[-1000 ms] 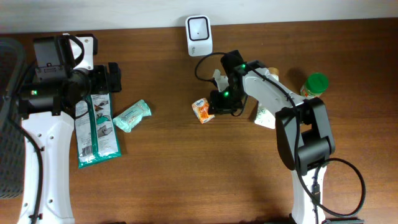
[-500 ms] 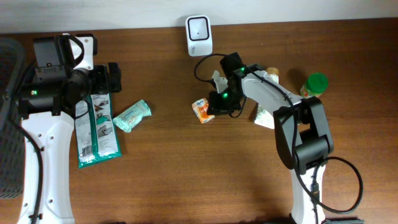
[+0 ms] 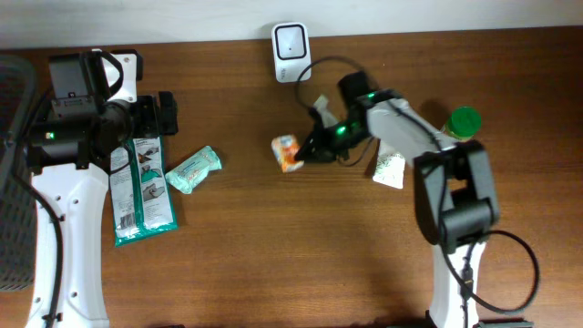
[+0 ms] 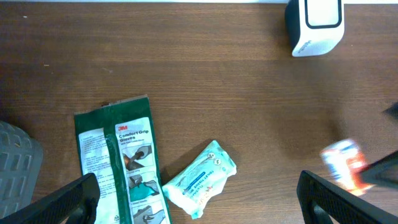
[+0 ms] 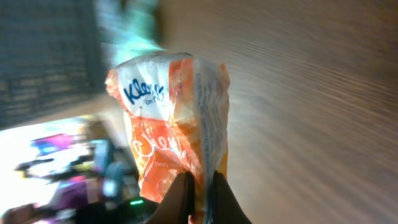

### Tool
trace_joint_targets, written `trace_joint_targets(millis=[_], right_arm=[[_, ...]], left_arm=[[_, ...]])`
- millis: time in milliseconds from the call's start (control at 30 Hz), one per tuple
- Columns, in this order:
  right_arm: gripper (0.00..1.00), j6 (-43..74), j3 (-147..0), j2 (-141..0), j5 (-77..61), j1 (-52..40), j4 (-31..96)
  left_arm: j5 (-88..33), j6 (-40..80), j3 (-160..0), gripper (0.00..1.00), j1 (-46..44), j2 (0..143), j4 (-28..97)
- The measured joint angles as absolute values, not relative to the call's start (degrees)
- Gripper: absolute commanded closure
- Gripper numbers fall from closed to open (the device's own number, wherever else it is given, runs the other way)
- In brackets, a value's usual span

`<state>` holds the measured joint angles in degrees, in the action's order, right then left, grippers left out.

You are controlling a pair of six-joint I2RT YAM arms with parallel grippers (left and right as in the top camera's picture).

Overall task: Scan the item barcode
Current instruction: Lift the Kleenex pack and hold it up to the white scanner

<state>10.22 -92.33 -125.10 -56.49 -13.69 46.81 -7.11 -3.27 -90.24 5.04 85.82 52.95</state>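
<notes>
Right tool (image 5: 200,194): we see it clamped on the orange Kleenex pack (image 5: 174,118) at its tips; lettering readable only in its wrist view.
Left tool (image 4: 199,208): fingers wide apart.
Scanner (image 3: 291,52): overhead places it at the far edge, beyond that clamped tool.

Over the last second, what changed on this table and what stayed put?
The right end effector closed on the orange Kleenex pack and carried it a little leftward. The left end effector stayed open and parked. The scanner, green glove packet, teal packet, white pouch and green-lidded bottle did not move.
</notes>
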Motion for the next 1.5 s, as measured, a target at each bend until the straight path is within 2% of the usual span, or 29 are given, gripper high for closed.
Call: trace_joint_targets(millis=[300, 667, 967, 1133, 1267, 1500], right_arm=[[0.96, 7.6, -92.3, -119.7, -81.5, -4.5, 46.5], [0.96, 7.4, -92.3, -119.7, -85.0, -0.8, 48.4], [0.96, 14.5, -92.7, -119.7, -42.3, -8.7, 53.3], [0.96, 16.2, -101.1, -119.8, -19.0, -14.9, 54.0], [0.96, 13.4, -105.4, -119.6, 0.3, -19.3, 39.6], [0.96, -0.6, -106.0, -123.4, 17.5, -24.4, 14.8]], left_arm=[[-7.1, -3.3, -90.2, 0.01, 5.0, 85.8, 52.9], [-7.1, -3.2, -90.2, 0.01, 5.0, 85.8, 52.9], [-7.1, -3.3, -90.2, 0.01, 5.0, 85.8, 52.9], [-7.1, -3.3, -90.2, 0.01, 5.0, 85.8, 52.9], [-7.1, -3.3, -90.2, 0.01, 5.0, 85.8, 53.0], [-7.1, -3.3, -90.2, 0.01, 5.0, 85.8, 52.9]])
